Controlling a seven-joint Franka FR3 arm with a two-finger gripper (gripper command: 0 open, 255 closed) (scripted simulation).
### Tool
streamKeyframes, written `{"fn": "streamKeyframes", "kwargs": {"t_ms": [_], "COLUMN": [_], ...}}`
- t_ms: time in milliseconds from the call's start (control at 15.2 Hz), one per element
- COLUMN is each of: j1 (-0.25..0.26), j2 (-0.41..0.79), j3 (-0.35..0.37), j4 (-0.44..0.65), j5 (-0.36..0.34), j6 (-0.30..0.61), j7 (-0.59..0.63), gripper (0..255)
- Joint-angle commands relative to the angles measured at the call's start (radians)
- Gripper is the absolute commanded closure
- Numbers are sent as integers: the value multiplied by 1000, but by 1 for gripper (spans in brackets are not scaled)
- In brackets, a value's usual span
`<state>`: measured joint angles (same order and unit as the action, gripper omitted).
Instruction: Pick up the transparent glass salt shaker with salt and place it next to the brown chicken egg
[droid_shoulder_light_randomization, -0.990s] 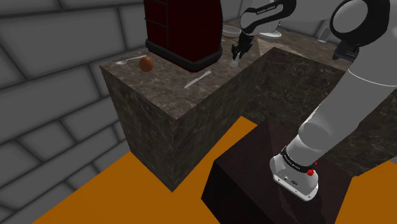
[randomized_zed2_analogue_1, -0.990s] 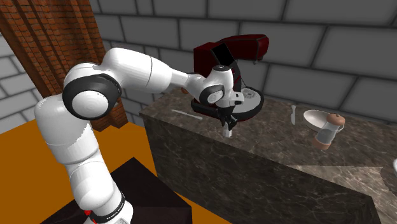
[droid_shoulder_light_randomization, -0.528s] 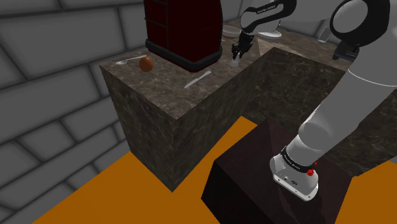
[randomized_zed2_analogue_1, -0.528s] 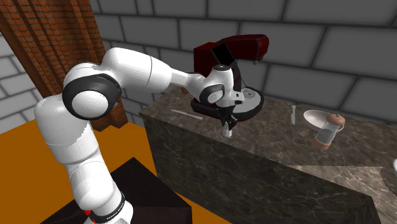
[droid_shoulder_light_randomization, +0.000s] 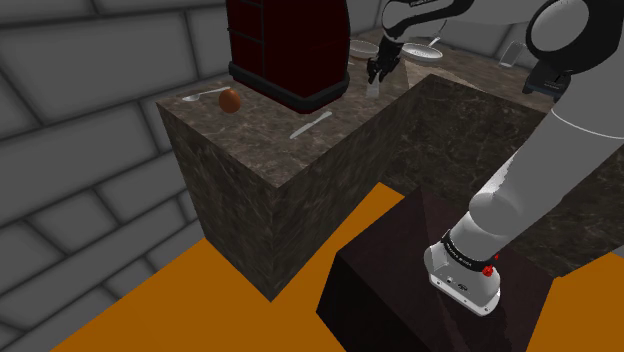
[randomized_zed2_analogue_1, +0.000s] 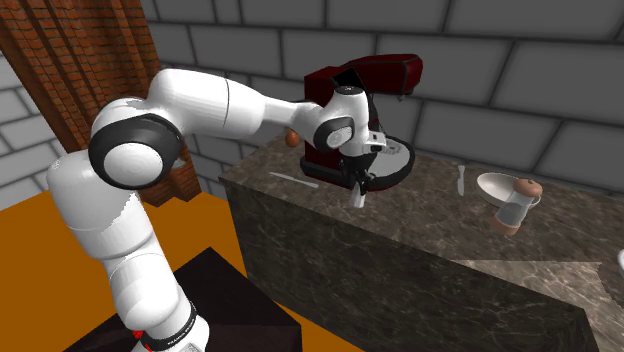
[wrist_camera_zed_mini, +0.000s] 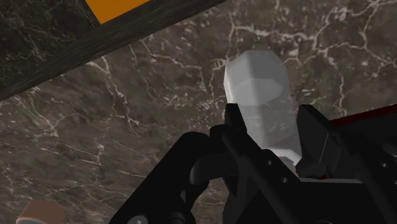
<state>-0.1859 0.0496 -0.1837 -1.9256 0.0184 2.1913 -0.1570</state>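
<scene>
i have the gripper (wrist_camera_zed_mini: 267, 121) clamped on the pale, see-through shaker (wrist_camera_zed_mini: 257, 95), fingers pinching its sides with much of the body sticking out past the tips. it hangs just above the dark marbled counter (droid_shoulder_light_randomization: 250, 140), well apart from the brown egg (droid_shoulder_light_randomization: 229, 100). my worry is the dark red appliance (droid_shoulder_light_randomization: 288, 50) standing between the two: a low, straight sweep could clip it and twist the shaker out of that grip. coming in too close at the end could also nudge the egg and set it rolling. compared with a second ago the hand sits higher and the arm has swung up, shaker lifted with it.
</scene>
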Motion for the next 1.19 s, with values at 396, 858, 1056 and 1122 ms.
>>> {"fn": "streamKeyframes", "kwargs": {"t_ms": [396,858,1056,1122], "j1": [0,0,0,0], "j2": [-18,-23,-22,-21], "j3": [0,0,0,0], "j4": [87,175,217,232], "j5": [-5,-6,-6,-6], "j6": [-105,-198,-238,-252], "j7": [3,5,5,5], "gripper": [255,255,255,255]}}
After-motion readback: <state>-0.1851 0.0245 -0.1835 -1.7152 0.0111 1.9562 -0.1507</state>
